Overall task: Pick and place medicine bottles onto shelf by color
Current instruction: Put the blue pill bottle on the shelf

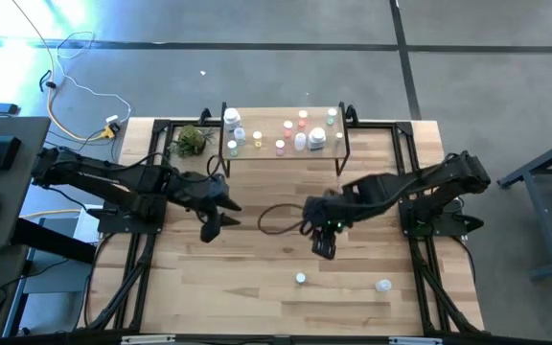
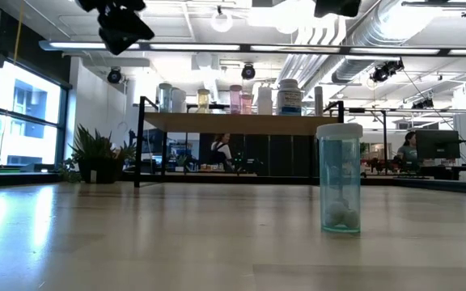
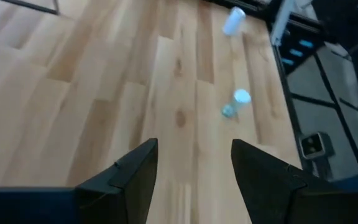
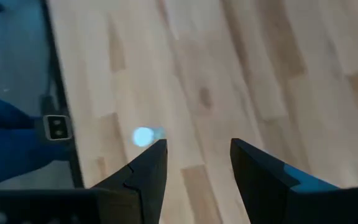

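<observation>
The light-wood shelf (image 1: 286, 153) stands at the table's far middle on black legs, with several small bottles (image 1: 300, 134) on top; it also shows in the low view (image 2: 241, 123). A clear bottle with a white cap (image 1: 300, 279) stands upright on the table near the front edge (image 2: 339, 178) (image 3: 236, 102) (image 4: 145, 135). A second small bottle (image 1: 383, 285) rests on the table to its right and seems to lie on its side (image 3: 234, 20). My left gripper (image 1: 214, 225) (image 3: 191, 180) is open and empty over the table's left middle. My right gripper (image 1: 324, 247) (image 4: 197, 177) is open and empty, above and just beyond the upright bottle.
A green plant (image 1: 192, 141) sits by the shelf's left end. A dark cable loop (image 1: 276, 218) hangs from my right arm between the two grippers. Black frame rails (image 1: 137, 259) run along the table's sides. Bare wood lies around the two front bottles.
</observation>
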Available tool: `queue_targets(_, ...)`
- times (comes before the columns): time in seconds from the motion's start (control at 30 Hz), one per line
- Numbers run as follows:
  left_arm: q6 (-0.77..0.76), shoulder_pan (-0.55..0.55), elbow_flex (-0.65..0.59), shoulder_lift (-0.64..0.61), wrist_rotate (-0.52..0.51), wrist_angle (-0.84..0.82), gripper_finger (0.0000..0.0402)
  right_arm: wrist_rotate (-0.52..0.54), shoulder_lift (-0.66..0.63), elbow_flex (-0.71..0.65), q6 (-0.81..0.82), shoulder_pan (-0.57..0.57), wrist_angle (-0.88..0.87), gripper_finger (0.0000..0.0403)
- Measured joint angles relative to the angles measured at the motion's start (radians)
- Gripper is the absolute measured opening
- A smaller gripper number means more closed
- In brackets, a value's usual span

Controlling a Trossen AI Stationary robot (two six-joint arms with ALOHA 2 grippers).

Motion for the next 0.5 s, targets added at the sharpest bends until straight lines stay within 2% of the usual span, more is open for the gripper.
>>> queue_targets(0.33,0.000,-0.072,-0.001,-0.001,-0.003,-0.001,0.0195,0.002,0.009,-0.116,0.033,0.105,0.170,0.0167)
queue_targets(0.5,0.000,-0.085,-0.001,-0.001,-0.004,-0.006,0.0195,0.048,0.009,-0.190,-0.031,0.139,0.298,0.0168)
